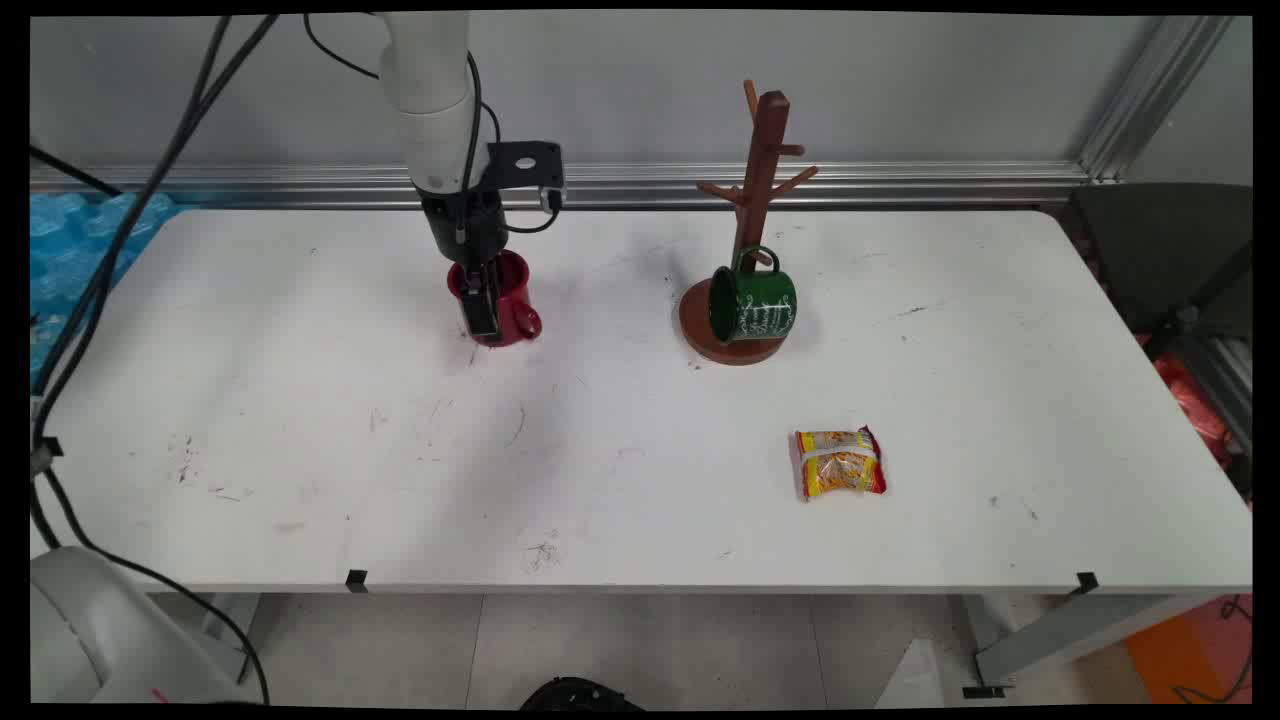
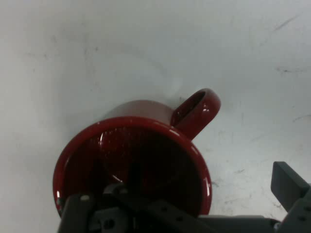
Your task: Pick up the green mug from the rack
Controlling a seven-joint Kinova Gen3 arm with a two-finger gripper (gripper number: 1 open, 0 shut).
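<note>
A glossy red mug [image 1: 508, 300] stands upright on the white table [image 1: 300, 420], left of centre towards the back, its handle [image 1: 527, 323] pointing to the near right. My black gripper [image 1: 483, 303] comes straight down onto it and is open. In the main view one finger [image 1: 480, 308] hangs in front of the mug's near wall. The hand view looks down into the red mug [image 2: 141, 160]. One finger [image 2: 289, 184] stands outside the rim, clear of it, beside the handle [image 2: 197, 111]. The other finger is hidden low over the mug's opening.
A brown wooden mug tree [image 1: 752, 200] stands at the back, right of centre, with a green enamel mug [image 1: 757, 305] hanging low over its round base. A yellow and red snack packet [image 1: 840, 463] lies near the front right. Black cables [image 1: 110, 260] hang at the left.
</note>
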